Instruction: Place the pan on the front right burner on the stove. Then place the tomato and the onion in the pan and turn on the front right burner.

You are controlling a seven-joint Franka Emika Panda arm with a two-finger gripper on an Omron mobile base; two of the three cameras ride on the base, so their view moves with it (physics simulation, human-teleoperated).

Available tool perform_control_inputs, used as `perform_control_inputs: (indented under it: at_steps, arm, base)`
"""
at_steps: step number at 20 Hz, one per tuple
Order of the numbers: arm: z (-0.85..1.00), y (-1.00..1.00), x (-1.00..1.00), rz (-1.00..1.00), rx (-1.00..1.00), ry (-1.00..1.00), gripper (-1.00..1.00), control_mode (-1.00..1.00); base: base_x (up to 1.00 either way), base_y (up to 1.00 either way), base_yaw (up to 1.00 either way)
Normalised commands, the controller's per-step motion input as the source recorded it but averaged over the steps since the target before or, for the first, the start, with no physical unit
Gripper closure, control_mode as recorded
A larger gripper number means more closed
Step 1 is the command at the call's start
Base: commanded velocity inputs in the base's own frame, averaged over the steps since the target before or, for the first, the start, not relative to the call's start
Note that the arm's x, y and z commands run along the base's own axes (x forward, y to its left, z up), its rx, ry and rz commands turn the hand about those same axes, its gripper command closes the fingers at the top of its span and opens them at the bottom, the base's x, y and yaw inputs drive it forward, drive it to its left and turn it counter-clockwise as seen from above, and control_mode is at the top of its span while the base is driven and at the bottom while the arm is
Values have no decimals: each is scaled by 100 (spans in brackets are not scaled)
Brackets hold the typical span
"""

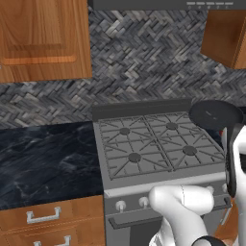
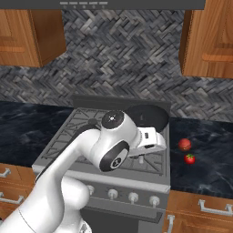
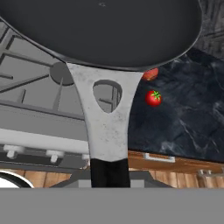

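I hold the pan [image 3: 105,35] by its handle, my tool [image 2: 144,154] closed on it, in the air above the stove's [image 1: 144,144] right side, seemingly behind the front right burner [image 1: 189,150]. Tomato [image 2: 189,159] and, farther, onion [image 2: 184,144] wait on the right desk [image 2: 205,150]; burner unlit.

Matt dark pan [image 3: 105,30], mottled metal handle

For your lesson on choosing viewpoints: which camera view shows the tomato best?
The hand view: the tomato shows large, its green stem top plain, on the dark counter below the pan. The right base view shows it small, in front of the onion. The left base view gives nothing of it.
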Motion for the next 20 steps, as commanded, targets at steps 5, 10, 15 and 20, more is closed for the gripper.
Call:
perform_control_inputs:
  at_steps: [5,10,15,20]
  arm:
    - [0,11,-4,11,7,5,100,-100]
    - [-6,0,0,0,0,0,100,-100]
    - [-14,-1,0,0,0,-1,100,-100]
    - [-20,0,0,0,0,0,100,-100]
  base:
    - [0,0,0]
    - [0,0,0]
    - [0,0,0]
    - [0,0,0]
